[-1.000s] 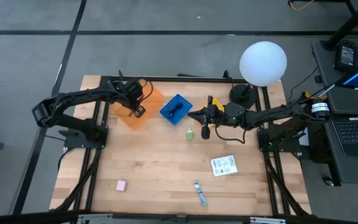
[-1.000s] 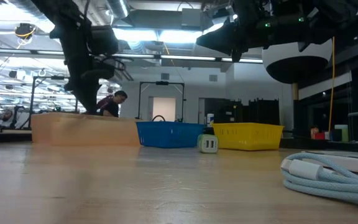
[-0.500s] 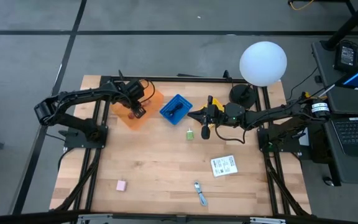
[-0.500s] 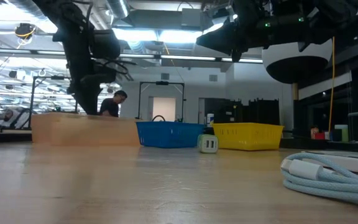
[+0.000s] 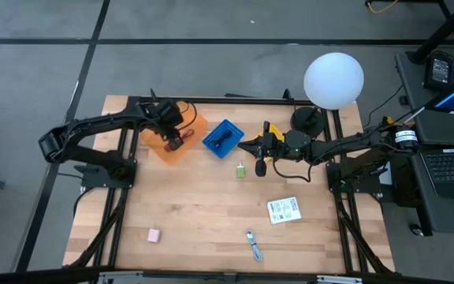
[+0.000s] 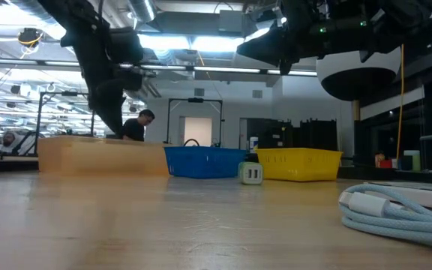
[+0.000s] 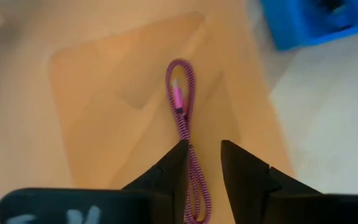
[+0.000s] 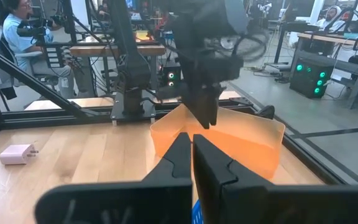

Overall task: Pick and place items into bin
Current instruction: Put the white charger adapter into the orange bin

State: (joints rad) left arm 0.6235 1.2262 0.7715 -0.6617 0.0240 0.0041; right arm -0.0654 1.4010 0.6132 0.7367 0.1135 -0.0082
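Note:
My left gripper (image 5: 172,140) hangs open over the orange bin (image 5: 189,126). In the left wrist view its fingers (image 7: 202,146) stand apart above the red cord (image 7: 182,106), which lies stretched out on the bin's floor and touches neither finger. The cord also shows in the high view (image 5: 182,141). My right gripper (image 5: 258,155) is shut and waits above the table right of the blue bin (image 5: 223,138), which holds the black coiled cable. On the table lie the tiny green piece (image 5: 242,170), white printed packet (image 5: 284,209), pink block (image 5: 154,234) and coiled pale blue cable (image 5: 254,245).
A yellow bin (image 6: 298,163) stands right of the blue bin (image 6: 205,161), under my right arm. A white globe lamp (image 5: 333,79) sits at the far right corner. A pale coiled cable (image 6: 396,214) lies close to the low camera. People show in the room behind.
My left gripper has stayed over the orange bin, shifting slightly. The red cord, hidden under the gripper a second ago, now shows beside it in the bin.

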